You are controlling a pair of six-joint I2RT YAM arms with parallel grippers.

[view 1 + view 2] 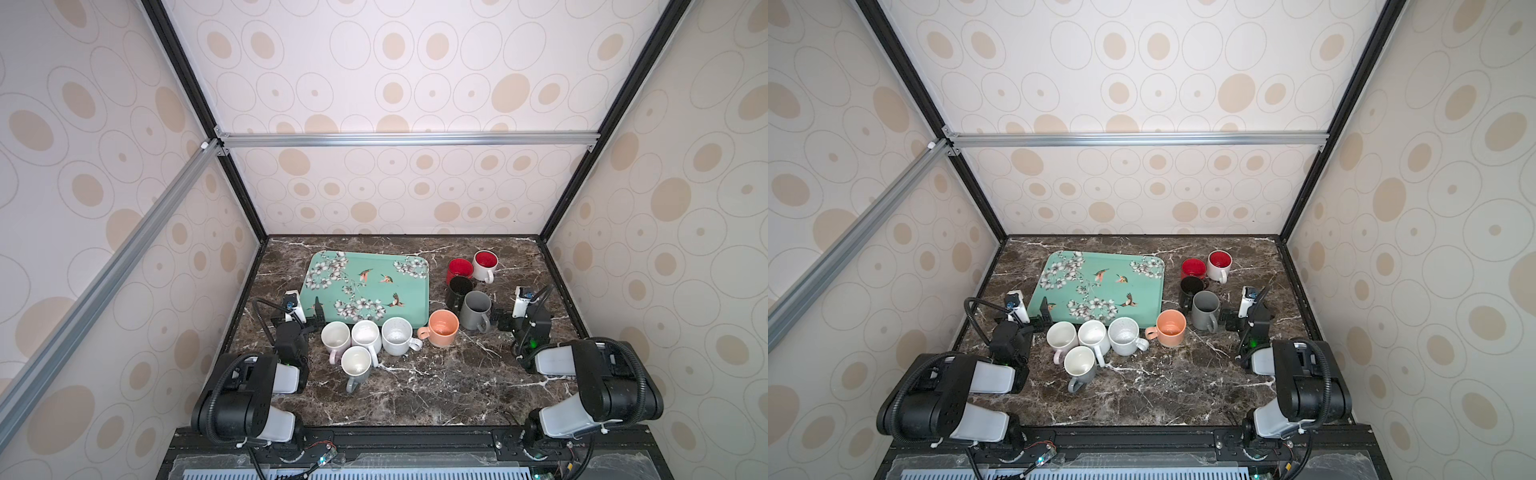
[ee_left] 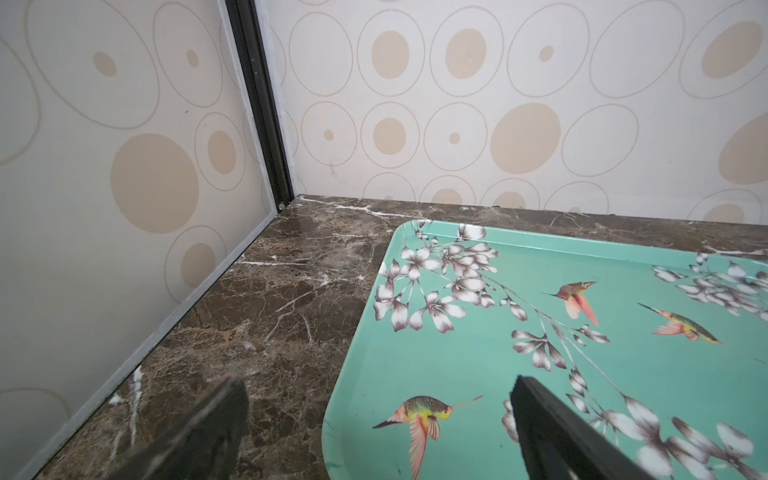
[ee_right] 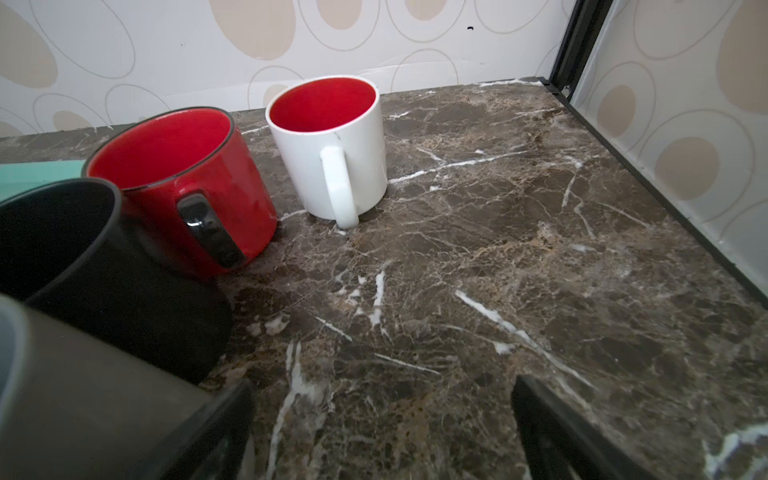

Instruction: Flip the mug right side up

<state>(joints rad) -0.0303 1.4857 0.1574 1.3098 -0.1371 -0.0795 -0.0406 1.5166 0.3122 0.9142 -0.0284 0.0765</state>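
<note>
On the tabletop (image 1: 415, 386) every mug seems already upright. The gray mug (image 1: 477, 309) stands mouth up just beside the right claw (image 1: 508, 315), well apart from the left claw (image 1: 308, 315) — both claws are released, empty.

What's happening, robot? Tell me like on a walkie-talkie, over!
Left claw open, empty, at tray corner. Right claw open, empty, beside gray mug. All nine mugs already mouth up. Nothing in the way.

Glossy red mug (image 3: 232, 187), polished marble tabletop (image 3: 498, 249)
</note>
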